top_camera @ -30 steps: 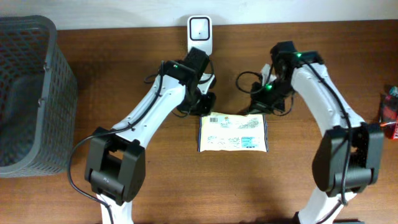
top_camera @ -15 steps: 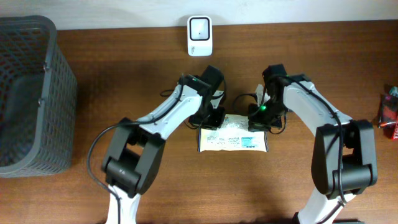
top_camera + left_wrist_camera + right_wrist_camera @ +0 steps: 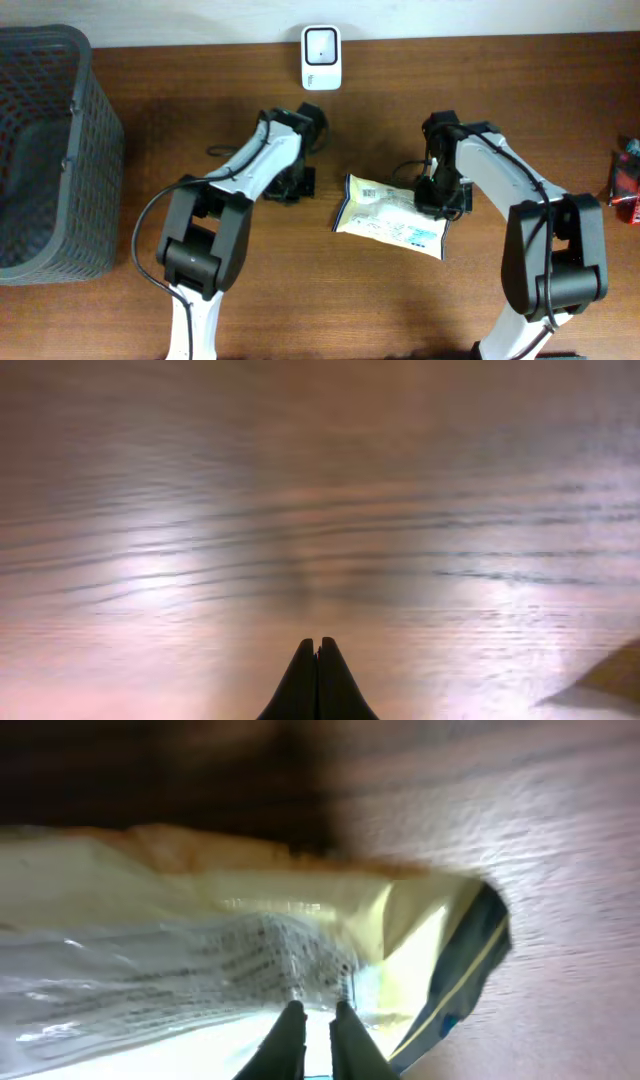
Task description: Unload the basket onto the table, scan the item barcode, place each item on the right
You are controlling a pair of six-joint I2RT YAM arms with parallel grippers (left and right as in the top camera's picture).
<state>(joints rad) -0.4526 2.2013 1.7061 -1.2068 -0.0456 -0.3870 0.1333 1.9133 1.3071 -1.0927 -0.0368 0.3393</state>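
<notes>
Basket (image 3: 45, 150) at far left on table (image 3: 142, 294). Left gripper (image 3: 317, 648) pressed fully together, empty, over bare wood, left of packet and apart from it. Scanner (image 3: 320, 45) at back edge, well apart from packet. Packet (image 3: 392, 215) right of centre, skewed, printed side up; resting or lifted, cannot tell. Right gripper (image 3: 318, 1012) narrowed to a slit, pressing on packet's top near its right end. Red item (image 3: 625, 180) at far right edge.
</notes>
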